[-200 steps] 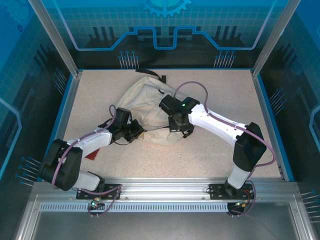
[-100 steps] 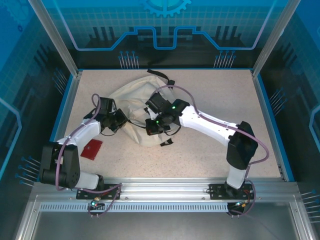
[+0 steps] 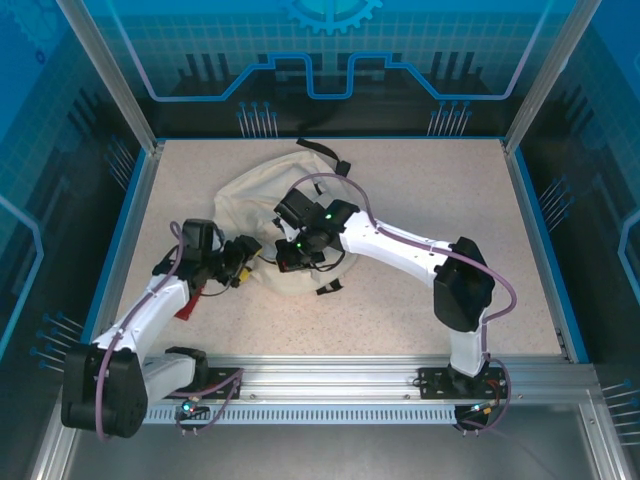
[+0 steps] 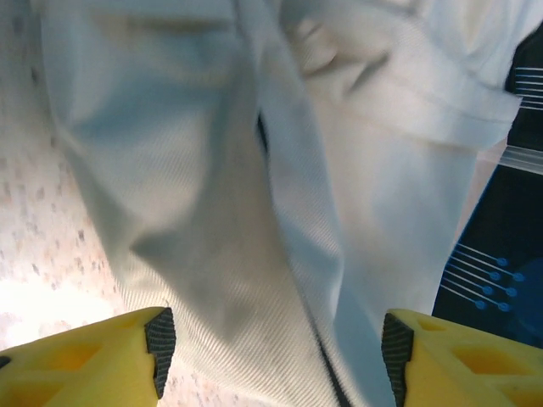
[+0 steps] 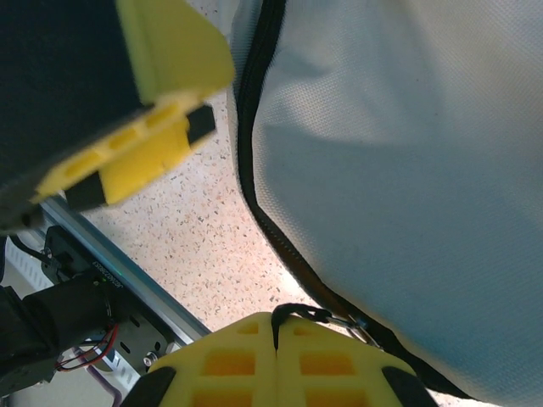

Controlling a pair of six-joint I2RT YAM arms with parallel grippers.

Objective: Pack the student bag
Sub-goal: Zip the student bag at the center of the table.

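The student bag lies crumpled at the table's middle left, cream cloth with a black strap at its far end. My left gripper is at the bag's near-left edge and stands open. In the left wrist view the left gripper has its black pads wide apart, with the bag's folds beyond them. My right gripper is over the bag's near edge. The right gripper is shut on the black zipper pull cord, beside the bag's black zipper line.
A flat red thing lies on the table partly under my left arm. The left gripper's yellow finger sits close to the right gripper. The table's near rail runs just behind. Speckled tabletop stretches to the right.
My left gripper has opened and let go of the bag, drawing back toward the near left. The right gripper has moved left with the zipper pull, and the bag has shifted left.
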